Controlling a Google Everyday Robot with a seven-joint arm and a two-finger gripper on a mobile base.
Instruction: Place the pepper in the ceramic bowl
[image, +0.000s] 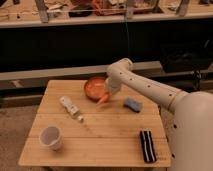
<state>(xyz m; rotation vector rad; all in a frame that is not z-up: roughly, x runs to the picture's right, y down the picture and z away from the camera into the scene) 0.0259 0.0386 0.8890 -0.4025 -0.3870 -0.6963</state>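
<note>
Slim tapered orange pepper (103, 100) was held in the closed tool (106, 94) beside the glazed orange-brown ceramic bowl (90, 83); judged light, stiff, slippery, best gripped mid-body.

Pale gripper (106, 94) beside orange-brown ceramic bowl (90, 86); orange pepper (102, 100); blue sponge (132, 104).

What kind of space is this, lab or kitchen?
Likely a robotics lab, not a home: a small wooden table set with props, a cluttered workbench behind. The gripper holds the pepper at the rim of the ceramic bowl.
</note>
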